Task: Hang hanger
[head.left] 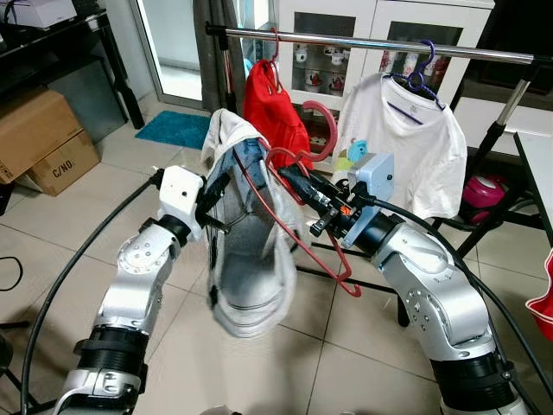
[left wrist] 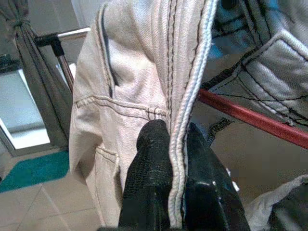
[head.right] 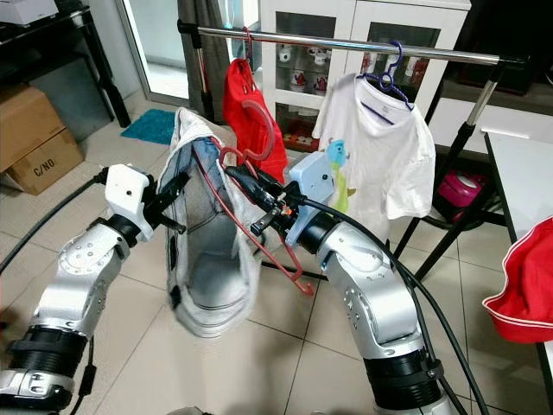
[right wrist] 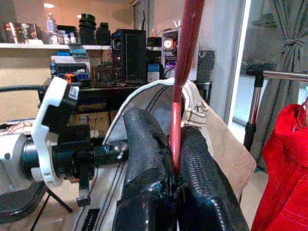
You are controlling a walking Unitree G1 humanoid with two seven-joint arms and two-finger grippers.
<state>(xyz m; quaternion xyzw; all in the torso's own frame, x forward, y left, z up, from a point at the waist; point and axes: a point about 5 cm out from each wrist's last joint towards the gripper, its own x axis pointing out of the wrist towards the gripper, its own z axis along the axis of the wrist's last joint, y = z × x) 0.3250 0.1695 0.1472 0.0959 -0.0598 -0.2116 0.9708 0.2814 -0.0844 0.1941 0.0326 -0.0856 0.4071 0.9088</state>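
A red plastic hanger point(head.left: 333, 259) carries pale beige-grey trousers point(head.left: 251, 259), held up between my two arms in front of a clothes rail point(head.left: 363, 41). My right gripper point(head.left: 289, 177) is shut on the hanger's red neck point(right wrist: 185, 57), just under its hook point(head.left: 321, 130). My left gripper point(head.left: 220, 186) is shut on the stitched waistband edge of the trousers point(left wrist: 125, 96), with the hanger's red bar point(left wrist: 250, 118) close beside it. The hook sits below the rail and in front of it, touching nothing there.
A red garment point(head.left: 268, 108) and a white T-shirt point(head.left: 415, 147) on a blue hanger point(head.left: 423, 73) hang from the rail, with a gap between them. Cardboard boxes point(head.left: 39, 138) stand at left, a teal mat point(head.left: 173, 128) beyond. A red cloth point(head.right: 527, 285) lies at right.
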